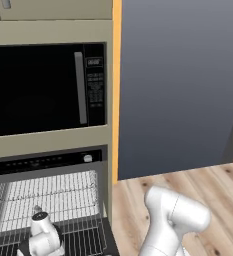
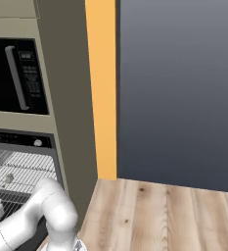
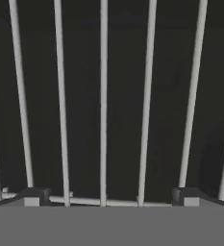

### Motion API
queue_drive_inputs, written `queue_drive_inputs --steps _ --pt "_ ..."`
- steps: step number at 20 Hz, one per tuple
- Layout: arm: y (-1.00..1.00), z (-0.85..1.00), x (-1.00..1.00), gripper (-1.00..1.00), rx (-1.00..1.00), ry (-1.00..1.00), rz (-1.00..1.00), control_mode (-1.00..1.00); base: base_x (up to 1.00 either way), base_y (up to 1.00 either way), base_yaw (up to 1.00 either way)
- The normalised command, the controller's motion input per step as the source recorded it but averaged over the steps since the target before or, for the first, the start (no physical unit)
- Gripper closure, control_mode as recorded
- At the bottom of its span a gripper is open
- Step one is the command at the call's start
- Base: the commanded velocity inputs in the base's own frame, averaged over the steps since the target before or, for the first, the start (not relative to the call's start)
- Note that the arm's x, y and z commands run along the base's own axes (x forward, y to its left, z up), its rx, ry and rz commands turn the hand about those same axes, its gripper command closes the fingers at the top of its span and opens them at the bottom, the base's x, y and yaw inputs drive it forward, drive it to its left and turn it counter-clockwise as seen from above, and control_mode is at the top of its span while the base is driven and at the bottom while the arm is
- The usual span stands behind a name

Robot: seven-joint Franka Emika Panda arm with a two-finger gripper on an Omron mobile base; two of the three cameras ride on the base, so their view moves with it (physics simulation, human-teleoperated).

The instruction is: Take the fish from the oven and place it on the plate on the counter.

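I am holding the gripper (image 3: 108, 198) released, close over the oven (image 1: 48, 162) rack (image 3: 104, 96); pushing lower risks jamming fingertips between wires.

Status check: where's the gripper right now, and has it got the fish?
Gripper open, empty, down close over the oven's wire rack. Oven door open, arm reaching in. Fish not sighted. Nothing in the way.

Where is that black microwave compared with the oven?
The microwave sits built into the cabinet directly above the oven, at the upper left of both base views, its vertical grey handle beside the keypad on its right.
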Motion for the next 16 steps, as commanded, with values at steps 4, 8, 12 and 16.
queue_drive_inputs --steps 4,8,12,16 --pt "0.0 -0.62 -1.0 -1.0 0.0 0.08 0.05 -1.0 0.0 0.0 0.0" --pt "0.0 -0.43 -1.0 -1.0 0.0 0.0 0.05 -1.0 0.0 0.0 0.0" --pt "0.01 0.48 -0.48 -1.0 0.0 -0.16 0.06 -1.0 0.0 0.0 0.0" --pt "0.14 0.98 -0.23 -1.0 0.0 -0.08 0.05 -1.0 0.0 0.0 0.0"
